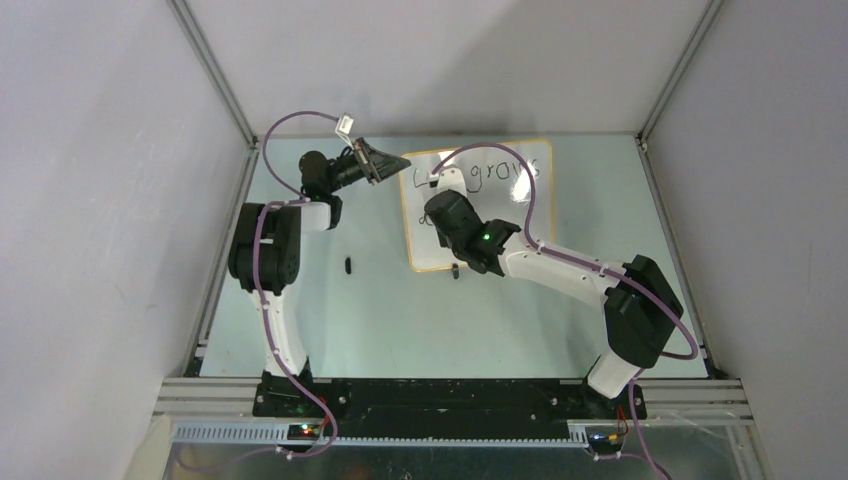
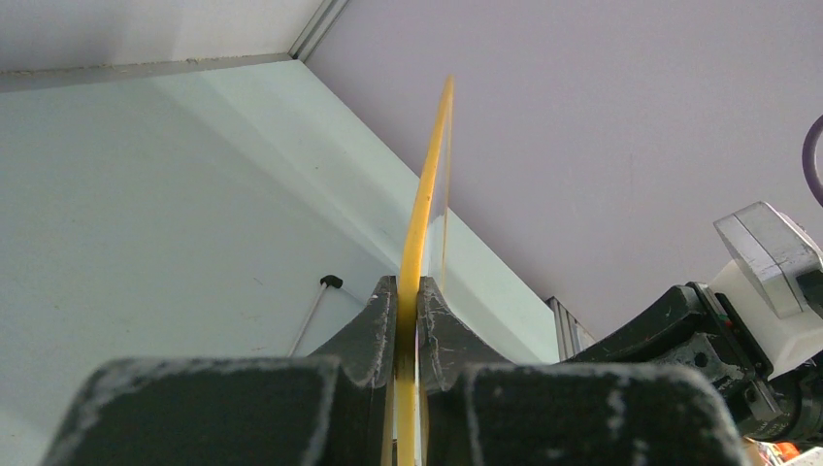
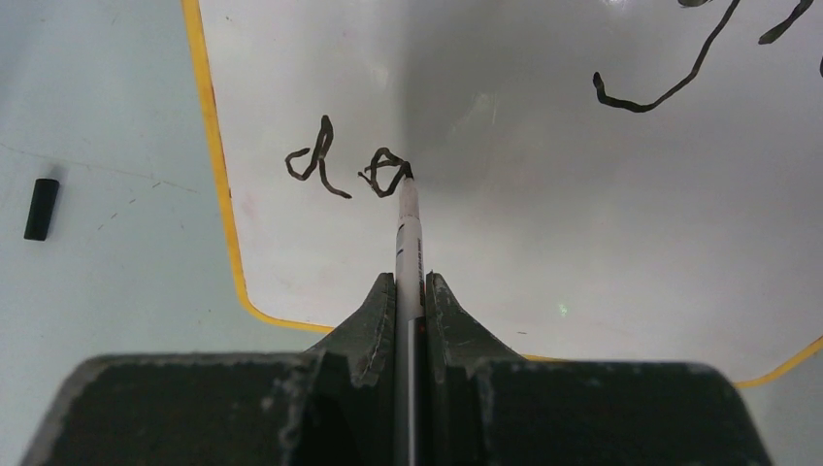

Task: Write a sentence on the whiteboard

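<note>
Black cap (image 1: 347, 265): lies on the pale green table (image 1: 400, 320), left of the whiteboard (image 1: 418, 200) and apart from its near-left corner. The right wrist view shows it as a short dark cylinder outside the yellow rim.
Left gripper (image 2: 408, 291): clenched on the whiteboard's far-left edge. Only its own wrist view shows both fingers (image 2: 374, 330) pressed flat against the rim. There the rim is seen edge-on, as a thin yellow line running up and away from the camera.
Whiteboard: sits on the far half of the table, its long axis running left to right in the overhead view. The tops of the letters point to the back wall. The gripped side is lifted off the table.
Stand foot (image 1: 455, 268): small and black, at the whiteboard's near edge.
Sentence (image 1: 505, 172): overhead, "grows" reads along the whiteboard's far edge, and the first word is partly hidden by the right arm. Only the right wrist view fully shows a second line, "da", near the whiteboard's near-left corner.
Marker (image 3: 408, 243): white barrel with its black tip touching the "a". Its long axis points from the whiteboard's near edge toward its far edge.
Right gripper (image 3: 410, 291): closed tight around the marker's barrel, over the whiteboard's near-left part.
</note>
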Controlling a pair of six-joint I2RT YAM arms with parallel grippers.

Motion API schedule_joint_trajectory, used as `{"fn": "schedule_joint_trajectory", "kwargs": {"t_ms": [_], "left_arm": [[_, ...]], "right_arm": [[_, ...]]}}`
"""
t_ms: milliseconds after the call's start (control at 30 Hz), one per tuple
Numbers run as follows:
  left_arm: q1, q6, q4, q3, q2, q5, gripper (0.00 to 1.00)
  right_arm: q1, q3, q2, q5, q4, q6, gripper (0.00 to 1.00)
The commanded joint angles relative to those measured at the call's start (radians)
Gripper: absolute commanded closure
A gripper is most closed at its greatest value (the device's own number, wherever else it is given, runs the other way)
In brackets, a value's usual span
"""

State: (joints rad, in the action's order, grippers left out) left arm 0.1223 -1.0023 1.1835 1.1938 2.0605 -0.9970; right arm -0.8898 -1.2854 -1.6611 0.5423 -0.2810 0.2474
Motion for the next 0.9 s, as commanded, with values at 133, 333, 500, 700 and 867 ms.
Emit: {"fn": "schedule_joint_trajectory", "kwargs": {"t_ms": [133, 333, 500, 700, 867], "left_arm": [[0.019, 0.024, 0.003, -0.002, -0.050, -0.017, 1.00], [0.019, 0.024, 0.003, -0.002, -0.051, -0.018, 1.00], [0.018, 0.024, 0.004, -0.002, -0.051, -0.018, 1.00], [0.019, 0.024, 0.004, -0.002, -0.051, -0.018, 1.00], [0.019, 0.022, 0.005, -0.002, -0.051, -0.018, 1.00]], "right_arm": [[-0.003, -0.036, -0.005, 0.006, -0.046, 0.023, 1.00], [-0.008, -0.036, 0.004, 0.017, -0.066, 0.027, 1.00], [-0.013, -0.015, 0.042, 0.025, -0.021, 0.012, 1.00], [-0.028, 0.108, 0.164, 0.023, 0.146, -0.022, 1.00], [-0.023, 0.164, 0.220, 0.031, 0.224, -0.032, 1.00]]}}
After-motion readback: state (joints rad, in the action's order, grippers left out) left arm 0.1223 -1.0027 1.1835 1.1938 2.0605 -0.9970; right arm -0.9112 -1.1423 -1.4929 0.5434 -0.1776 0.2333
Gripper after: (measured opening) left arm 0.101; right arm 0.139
